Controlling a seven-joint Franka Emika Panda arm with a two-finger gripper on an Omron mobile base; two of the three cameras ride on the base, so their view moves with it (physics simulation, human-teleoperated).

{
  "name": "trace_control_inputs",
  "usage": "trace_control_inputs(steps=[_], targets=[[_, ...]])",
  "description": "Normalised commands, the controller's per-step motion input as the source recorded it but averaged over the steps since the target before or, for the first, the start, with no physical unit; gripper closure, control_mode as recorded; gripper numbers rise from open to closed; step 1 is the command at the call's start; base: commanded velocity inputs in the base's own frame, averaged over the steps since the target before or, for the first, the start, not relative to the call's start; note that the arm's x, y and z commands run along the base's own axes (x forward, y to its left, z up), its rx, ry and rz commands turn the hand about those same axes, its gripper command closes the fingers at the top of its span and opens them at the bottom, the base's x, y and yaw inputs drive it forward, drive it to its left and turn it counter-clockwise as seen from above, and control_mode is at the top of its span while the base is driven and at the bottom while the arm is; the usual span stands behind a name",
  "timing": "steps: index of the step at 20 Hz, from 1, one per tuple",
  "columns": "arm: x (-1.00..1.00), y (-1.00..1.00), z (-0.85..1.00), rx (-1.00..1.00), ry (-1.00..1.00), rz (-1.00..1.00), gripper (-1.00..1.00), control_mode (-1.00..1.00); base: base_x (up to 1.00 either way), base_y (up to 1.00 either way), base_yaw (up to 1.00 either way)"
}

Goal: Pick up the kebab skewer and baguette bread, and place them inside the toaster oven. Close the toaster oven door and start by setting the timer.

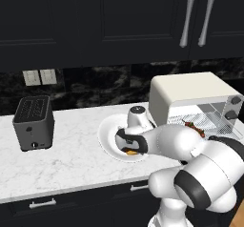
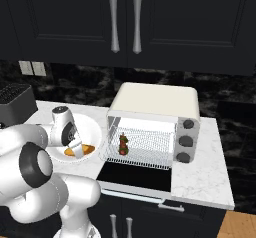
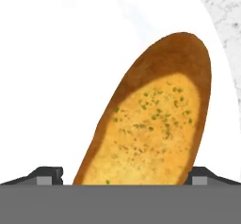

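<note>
Hand view has the baguette bread right under me, lying on the white plate, its long axis running up and to the right. My two fingertips sit one on each side of its near end, spread wide apart, nothing clamped yet. I'd say that straddle is deliberate: jaws across the narrow width so the close lands on the crust sides, not the ends.

From the right base view the gripper is down over the plate, which sits on the counter just beside the toaster oven, on its left. Bread shows as an orange sliver below the hand.

Kebab skewer is already inside on the wire rack, towards the left side. Toaster oven door hangs open and flat over the counter's front edge, so the path in is free. Knobs run down the oven's right front, untouched I'd guess.

So approx halfway: skewer in, bread next. Next move needs a bit more descent, then close. Risk: bread sliding on the smooth plate as the jaws pinch.

Slot toaster sits near the counter's left end, well apart, irrelevant.
</note>
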Motion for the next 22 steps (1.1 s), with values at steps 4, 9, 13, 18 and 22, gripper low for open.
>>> trace_control_inputs(steps=[4, 9, 13, 18, 22], targets=[[0.00, 0.00, -0.20, 0.00, 0.00, 0.00, -1.00, -1.00, 0.00, 0.00, 0.00], [0.00, 0.00, -0.22, 0.00, 0.04, 0.00, 1.00, -1.00, 0.00, 0.00, 0.00], [0.00, 0.00, -0.29, 0.00, 0.05, 0.00, 1.00, -1.00, 0.00, 0.00, 0.00], [-0.15, -0.03, -0.13, 0.00, 0.00, 0.00, 1.00, -1.00, 0.00, 0.00, 0.00], [-0.38, -0.04, 0.52, 0.03, 0.00, 0.01, 1.00, -1.00, 0.00, 0.00, 0.00]])
